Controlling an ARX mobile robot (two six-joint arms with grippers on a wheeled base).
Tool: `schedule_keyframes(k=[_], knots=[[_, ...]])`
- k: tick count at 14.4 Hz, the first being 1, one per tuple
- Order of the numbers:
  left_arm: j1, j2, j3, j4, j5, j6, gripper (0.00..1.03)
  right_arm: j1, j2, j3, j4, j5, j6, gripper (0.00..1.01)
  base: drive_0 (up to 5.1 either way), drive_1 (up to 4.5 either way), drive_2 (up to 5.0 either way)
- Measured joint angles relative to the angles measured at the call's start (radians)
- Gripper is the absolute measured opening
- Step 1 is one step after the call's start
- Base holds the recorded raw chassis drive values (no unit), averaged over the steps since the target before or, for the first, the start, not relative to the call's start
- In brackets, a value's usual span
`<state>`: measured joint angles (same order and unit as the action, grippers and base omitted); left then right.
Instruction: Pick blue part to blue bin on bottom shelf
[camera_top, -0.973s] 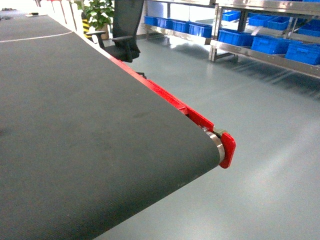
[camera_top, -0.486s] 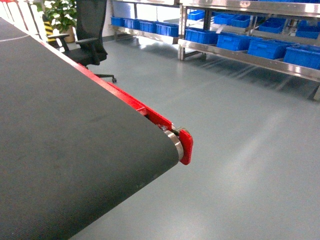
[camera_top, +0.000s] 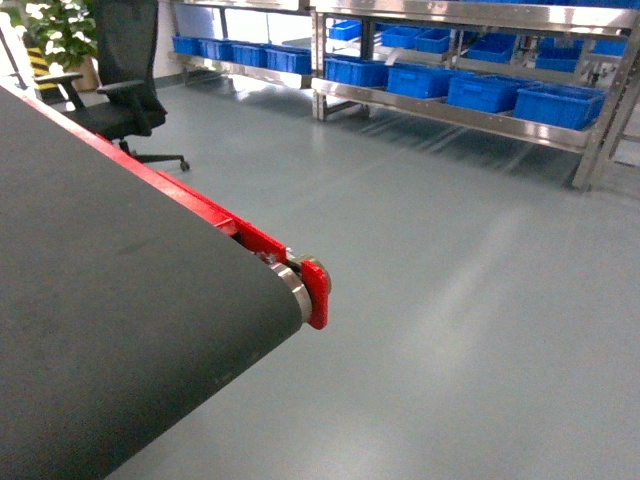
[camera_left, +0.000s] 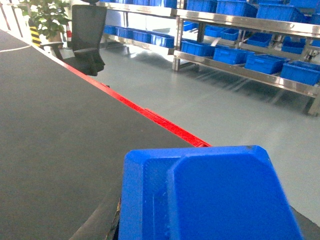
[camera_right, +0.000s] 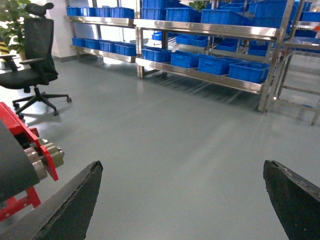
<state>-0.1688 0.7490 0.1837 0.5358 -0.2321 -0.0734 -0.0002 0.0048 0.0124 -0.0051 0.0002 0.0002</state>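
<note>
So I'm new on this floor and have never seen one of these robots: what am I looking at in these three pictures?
It is a wheeled robot with two arms and three cameras. The head camera looks over a dark conveyor belt with a red edge guard, across the floor to steel shelves of blue bins. An office chair stands at the left. The left wrist camera shows a blue part filling the foreground, apparently held, though the fingers are hidden. The right wrist camera shows the right gripper open and empty, one dark finger at each side.

Bright blue part (camera_left: 210, 197), dark grey belt (camera_top: 110, 300) edged red, blue bins (camera_top: 485, 90), grey-green floor (camera_top: 460, 300), black chair (camera_top: 125, 70)
</note>
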Motion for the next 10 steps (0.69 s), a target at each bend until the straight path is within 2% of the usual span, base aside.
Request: schedule_keyframes(k=[10], knots=[[-0.001, 0.000, 0.000, 0.000, 0.000, 0.000, 0.44, 0.000, 0.000, 0.000, 0.000, 0.000, 0.000, 0.98, -1.7, -1.66, -1.7]])
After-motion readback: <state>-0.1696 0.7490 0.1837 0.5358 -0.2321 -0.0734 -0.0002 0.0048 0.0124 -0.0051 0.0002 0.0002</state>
